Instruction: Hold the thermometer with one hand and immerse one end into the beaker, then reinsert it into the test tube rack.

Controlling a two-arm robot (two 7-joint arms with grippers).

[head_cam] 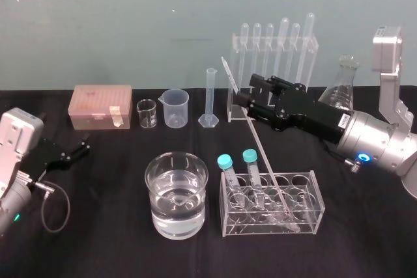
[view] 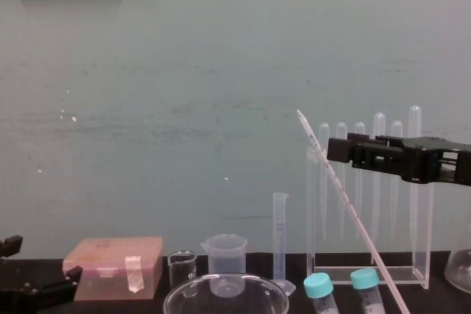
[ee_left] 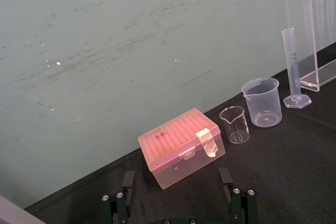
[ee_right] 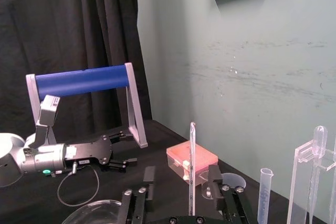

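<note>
Black table [head_cam: 98,239]: the thermometer [head_cam: 257,144] leans tilted, lower end in the rack [head_cam: 314,194] beside the beaker [head_cam: 160,190]. Right gripper [head_cam: 244,90], jaws apart, surrounds its upper part. Left gripper [head_cam: 83,147] is parked at the left, jaws apart.

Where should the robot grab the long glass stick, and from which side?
Grip the thermometer near its top, coming from the robot's right, where the right gripper sits open around it. Its bottom end sits in the low rack among tubes; the top leans free. The left gripper is parked.
</note>
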